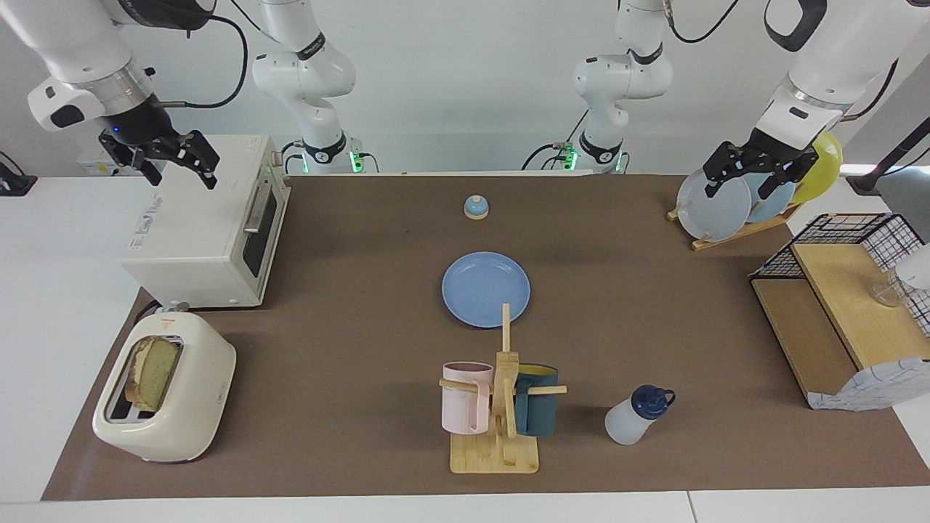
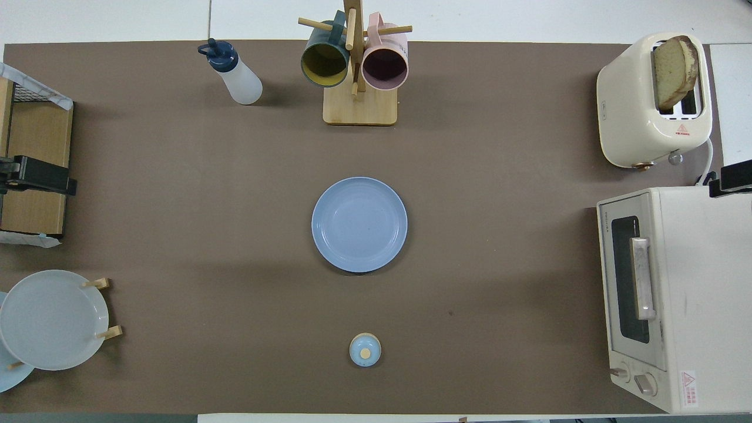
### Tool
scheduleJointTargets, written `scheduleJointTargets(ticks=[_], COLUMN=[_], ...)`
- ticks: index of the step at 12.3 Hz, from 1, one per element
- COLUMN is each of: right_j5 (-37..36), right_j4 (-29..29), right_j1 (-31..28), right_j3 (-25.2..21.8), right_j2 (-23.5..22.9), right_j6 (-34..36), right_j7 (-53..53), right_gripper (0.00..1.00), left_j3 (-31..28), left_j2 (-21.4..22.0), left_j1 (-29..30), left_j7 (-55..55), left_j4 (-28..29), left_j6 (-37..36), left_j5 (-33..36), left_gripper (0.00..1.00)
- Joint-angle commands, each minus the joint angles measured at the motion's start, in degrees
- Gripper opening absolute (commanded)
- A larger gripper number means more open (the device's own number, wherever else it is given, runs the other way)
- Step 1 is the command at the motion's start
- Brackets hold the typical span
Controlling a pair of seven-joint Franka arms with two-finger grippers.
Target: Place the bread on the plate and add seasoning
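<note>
a square, crusted slice of bread (image 1: 152,372) stands in the cream toaster (image 1: 166,388). the smooth round blue plate (image 1: 485,288) lies mid-table. the translucent seasoning (image 1: 637,415) bottle, navy-capped, stands beside the wooden mug rack (image 1: 501,407). the left end effector (image 1: 752,174) hangs near the wooden shelf, the right end effector (image 1: 171,163) over the white oven (image 1: 207,221), both with fingers apart.

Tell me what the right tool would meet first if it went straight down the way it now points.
Most likely the top of the white toaster oven: the right tool, open and empty, hangs over it pointing down. Depth is uncertain, so it may sit nearer the oven's edge.
</note>
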State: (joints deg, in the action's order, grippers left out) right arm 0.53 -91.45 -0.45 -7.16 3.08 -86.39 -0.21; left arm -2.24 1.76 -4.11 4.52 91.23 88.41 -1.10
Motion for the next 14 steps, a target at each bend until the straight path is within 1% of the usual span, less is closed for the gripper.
scheduleJointTargets(ticks=[1,3,4,5,6,7,9,10,12,14], right_j5=[-0.4,-0.4,-0.4,-0.4,-0.4,-0.4,-0.4,-0.4,-0.1,4.3], right_j4=[-1.0,-1.0,-0.8,-1.1,-1.8,-3.9,-9.6,-11.5,-11.5,-8.8], right_j1=[-0.6,-0.6,-0.7,-0.9,-1.0,-1.3,-1.7,-2.3,-3.0,-3.0], right_j3=[0.4,0.4,0.4,0.4,0.4,0.4,0.4,0.4,0.4,0.4], right_j2=[0.8,0.8,0.5,0.4,0.4,0.5,0.6,-0.3,-4.8,-10.6], right_j6=[-0.5,-1.2,-2.8,-6.2,-11.1,-17.1,-32.8,-38.7,-46.0,-51.0], right_j7=[-0.4,-0.1,-0.2,-0.8,-0.9,-0.9,-0.8,-0.8,-0.5,-0.5], right_gripper=[1.0,1.0,1.0,1.0,1.0,1.0,1.0,1.0,1.0,1.0], left_j3=[0.0,-0.1,0.0,0.0,-0.1,-0.1,-0.2,-0.2,0.0,0.1], left_j2=[1.6,1.7,1.7,1.6,1.7,1.7,1.7,1.8,1.8,1.9], left_j1=[0.0,0.0,0.0,-0.6,-0.7,-0.6,-0.7,-0.8,-0.5,-0.9], left_j7=[-0.2,0.1,0.0,-0.1,-0.3,-0.3,-0.4,-0.8,-2.0,-2.2], left_j4=[1.6,1.6,1.5,1.6,1.8,2.0,2.0,2.0,2.1,2.9], left_j6=[1.0,0.5,1.0,1.1,1.2,1.2,0.8,0.5,0.8,2.2], left_j5=[0.3,0.3,0.3,0.3,0.4,0.6,0.9,0.9,0.9,0.8], left_gripper=[1.0,1.0,1.0,1.0,1.0,1.0,1.0,1.0,1.0,1.0])
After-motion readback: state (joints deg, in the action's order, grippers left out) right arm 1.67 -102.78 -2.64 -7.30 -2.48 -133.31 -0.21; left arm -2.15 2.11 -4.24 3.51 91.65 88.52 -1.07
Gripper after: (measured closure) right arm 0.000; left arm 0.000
